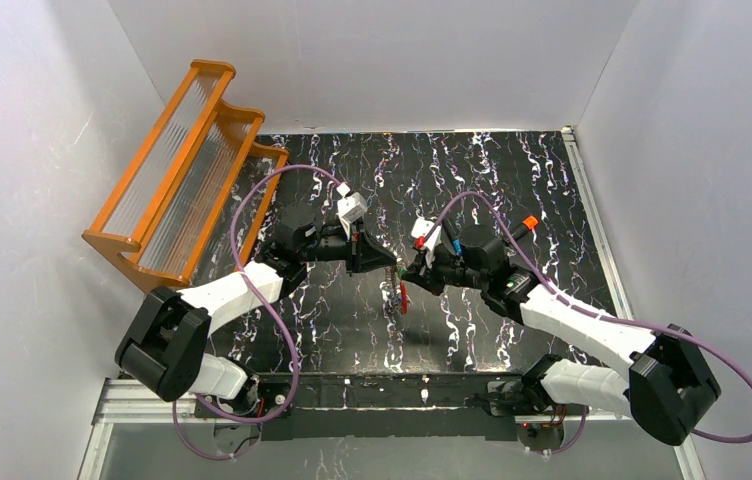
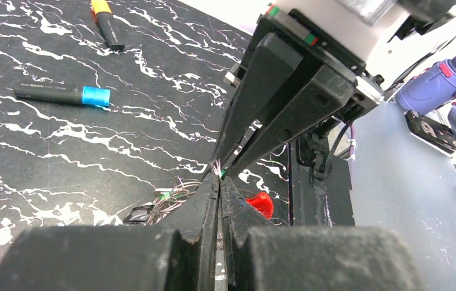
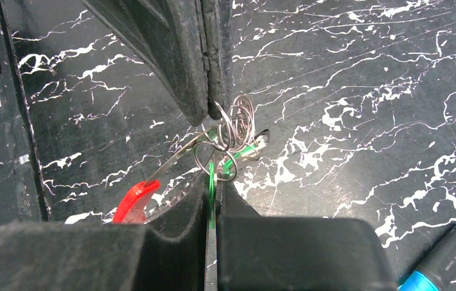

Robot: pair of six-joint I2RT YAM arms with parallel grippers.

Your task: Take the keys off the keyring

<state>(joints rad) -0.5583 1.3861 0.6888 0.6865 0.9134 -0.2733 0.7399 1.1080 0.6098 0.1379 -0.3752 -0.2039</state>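
The keyring (image 3: 231,130), a knot of silvery wire loops, hangs in the air between the tips of the two grippers and appears clear of the black marbled mat (image 1: 512,180) beneath it. The left gripper (image 2: 218,182) comes at the keyring from one side, its fingers clenched on an upper loop. This is likely meant to anchor the ring so it cannot swing or twist. The right gripper (image 3: 212,197) meets it head-on from the opposite side, fingers pressed together on the green key (image 3: 211,176) just under the keyring. That looks like the piece being worked off, since one arm holding the ring fast gives the other something to pull against. The red key (image 3: 133,200) dangles loose below and to one side of the keyring, held by neither gripper. It appears to be on the ring and waiting its turn.

The step in hand seems to be the first separation, with no key seen lying free. The wire is thin and the grips are at the very fingertips, so a slip is the main risk.

Well away from the keyring, a blue-tipped marker (image 2: 62,94) and an orange-tipped marker (image 2: 107,27) lie flat on the mat. An orange rack (image 1: 182,170) stands farther off on the left gripper's side of the keyring
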